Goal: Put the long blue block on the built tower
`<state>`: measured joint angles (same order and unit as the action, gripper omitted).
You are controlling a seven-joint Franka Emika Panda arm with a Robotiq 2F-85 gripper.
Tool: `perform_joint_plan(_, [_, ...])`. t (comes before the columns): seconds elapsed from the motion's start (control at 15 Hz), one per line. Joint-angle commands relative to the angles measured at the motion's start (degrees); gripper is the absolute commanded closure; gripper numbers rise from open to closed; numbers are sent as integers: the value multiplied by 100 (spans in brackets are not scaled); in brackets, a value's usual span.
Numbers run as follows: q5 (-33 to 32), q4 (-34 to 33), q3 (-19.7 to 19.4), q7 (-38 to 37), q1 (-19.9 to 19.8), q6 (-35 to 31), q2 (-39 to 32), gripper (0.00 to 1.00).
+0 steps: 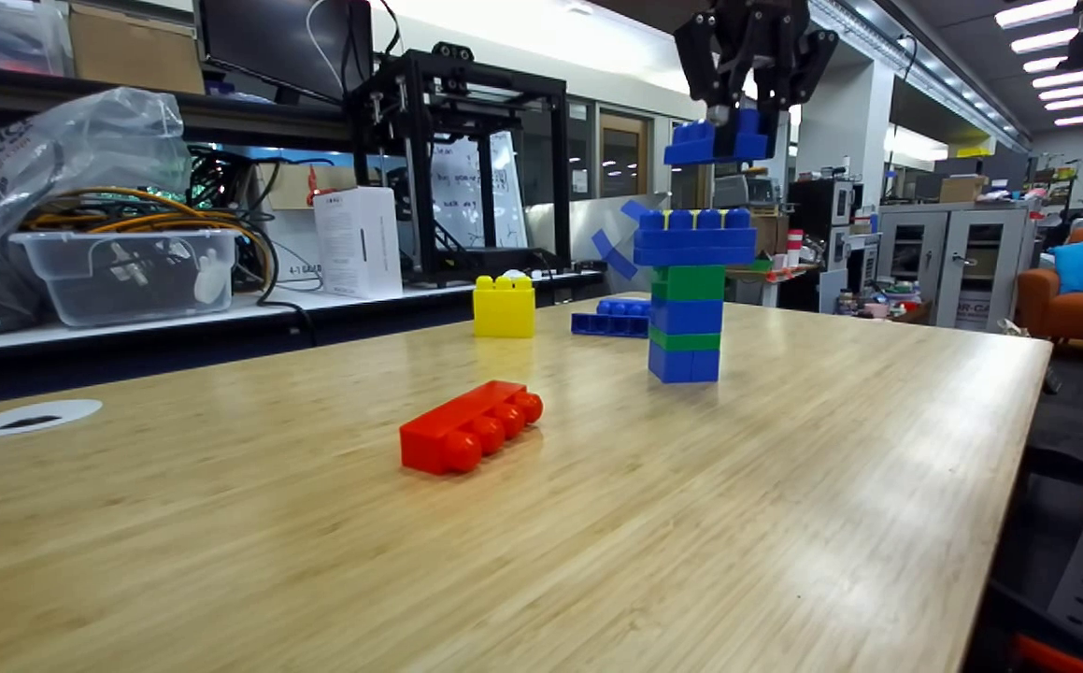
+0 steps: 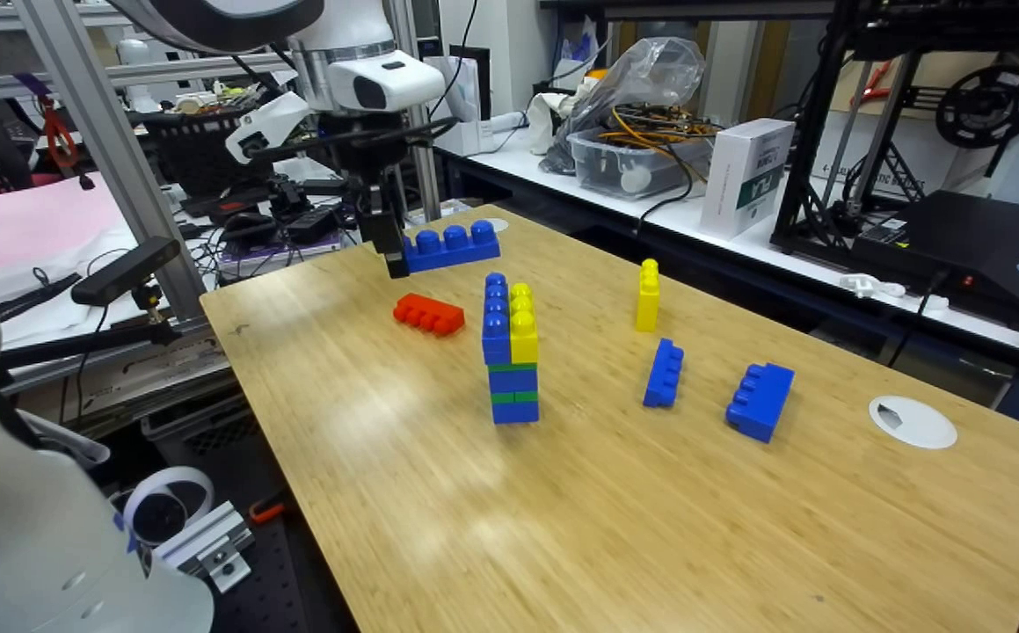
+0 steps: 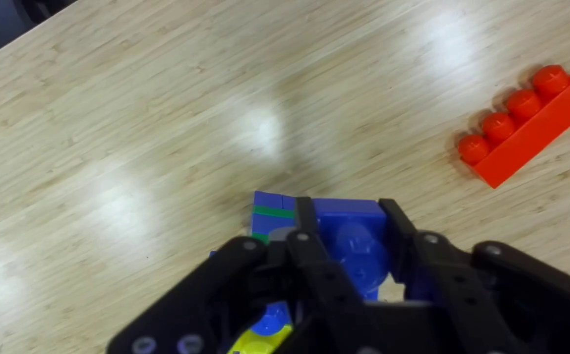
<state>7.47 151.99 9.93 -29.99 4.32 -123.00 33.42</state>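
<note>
My gripper [image 3: 346, 204] is shut on the long blue block [image 3: 351, 221], whose sides touch both fingers in the wrist view. In an exterior view the block [image 1: 691, 145] hangs level with its studs up, a gap above the top of the built tower [image 1: 686, 313]. Another angle, an exterior view, has the block [image 2: 454, 251] up and to the left of the tower [image 2: 513, 380]. Blue and green layers make up the tower, topped by a blue and a yellow long brick side by side. In the wrist view the fingers partly hide the tower [image 3: 271, 223].
A red brick [image 2: 428, 314] lies on its side on the wooden table [image 2: 439, 492]. A yellow brick [image 2: 647, 303] stands beyond the tower, near two loose blue bricks, a narrow one [image 2: 665, 374] and a wider one [image 2: 760, 403]. A shelf with a 3D printer borders the table.
</note>
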Motion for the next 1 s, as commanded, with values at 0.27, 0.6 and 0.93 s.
perform_joint_plan(0.27, [377,-162,-126,78,-118,-675,-851,90])
perform_joint_plan(0.6, [387,-341,-198,44,-143,-829,-1165,90])
perform_joint_plan(0.93, [329,-470,-234,-58,-245,-812,-1290,90])
